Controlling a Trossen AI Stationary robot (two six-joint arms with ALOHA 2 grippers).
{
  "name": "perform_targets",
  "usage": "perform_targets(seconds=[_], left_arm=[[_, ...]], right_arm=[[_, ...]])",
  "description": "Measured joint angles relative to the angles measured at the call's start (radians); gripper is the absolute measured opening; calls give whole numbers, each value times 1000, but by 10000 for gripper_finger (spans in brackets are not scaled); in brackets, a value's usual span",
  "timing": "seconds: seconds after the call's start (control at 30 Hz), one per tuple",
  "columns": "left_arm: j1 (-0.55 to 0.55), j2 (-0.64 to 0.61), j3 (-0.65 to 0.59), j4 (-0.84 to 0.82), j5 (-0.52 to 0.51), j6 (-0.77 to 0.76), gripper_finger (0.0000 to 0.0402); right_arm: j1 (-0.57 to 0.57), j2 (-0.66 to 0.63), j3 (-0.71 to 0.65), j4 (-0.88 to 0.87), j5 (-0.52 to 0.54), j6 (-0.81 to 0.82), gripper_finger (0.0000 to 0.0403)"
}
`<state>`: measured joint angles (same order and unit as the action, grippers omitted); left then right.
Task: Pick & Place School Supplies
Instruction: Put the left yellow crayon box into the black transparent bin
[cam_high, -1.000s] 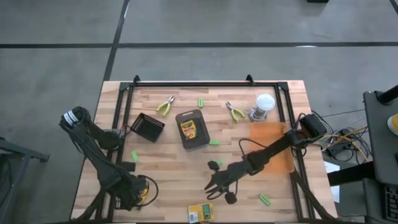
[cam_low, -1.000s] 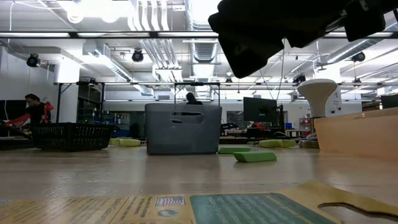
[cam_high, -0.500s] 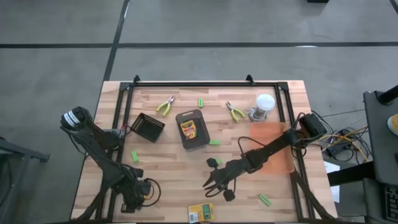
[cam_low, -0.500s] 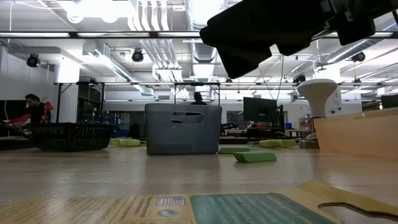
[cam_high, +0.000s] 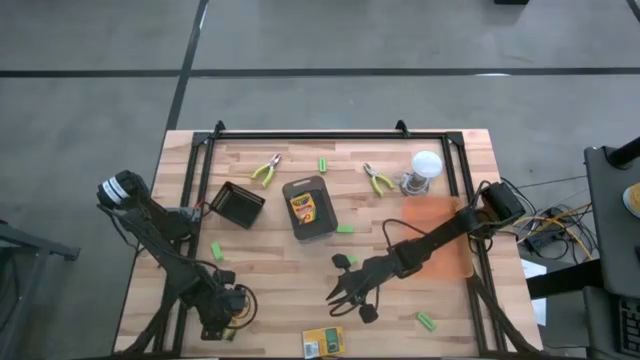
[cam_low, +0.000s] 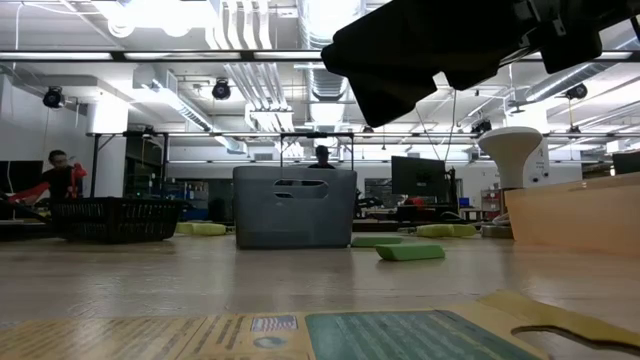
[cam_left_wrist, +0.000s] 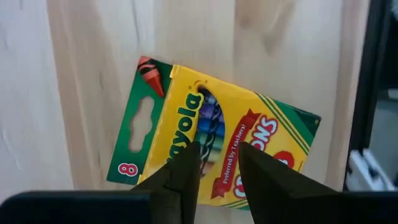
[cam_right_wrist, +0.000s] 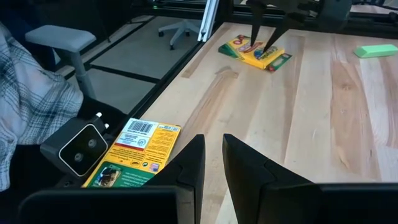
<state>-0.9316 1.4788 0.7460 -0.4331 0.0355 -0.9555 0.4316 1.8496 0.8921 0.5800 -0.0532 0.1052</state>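
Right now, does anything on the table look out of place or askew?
One crayon box lies barcode side up at the near edge of the table, right beside the low camera, filling that view's foreground. The left gripper is over a second crayon box.
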Motion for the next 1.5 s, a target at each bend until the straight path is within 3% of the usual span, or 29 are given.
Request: perform_targets(seconds=[0.17,0.33,0.57,1.07,1.5], left_arm=[[3,2,4,54,-152,96,116],[32,2,1,77,-288,91,116],[79,2,13,72,-119,124,116],[79,-5,23,66,-53,136,116],[79,46,-14,118,-58,134,116]], right_arm=[[0,0,0,-1,0,14,57],[0,0,0,-2,0,15,57],[0,0,0,-6,0,15,57],[0,0,-7,-8,0,19,57],[2,0,-10,-7,0,45,57]])
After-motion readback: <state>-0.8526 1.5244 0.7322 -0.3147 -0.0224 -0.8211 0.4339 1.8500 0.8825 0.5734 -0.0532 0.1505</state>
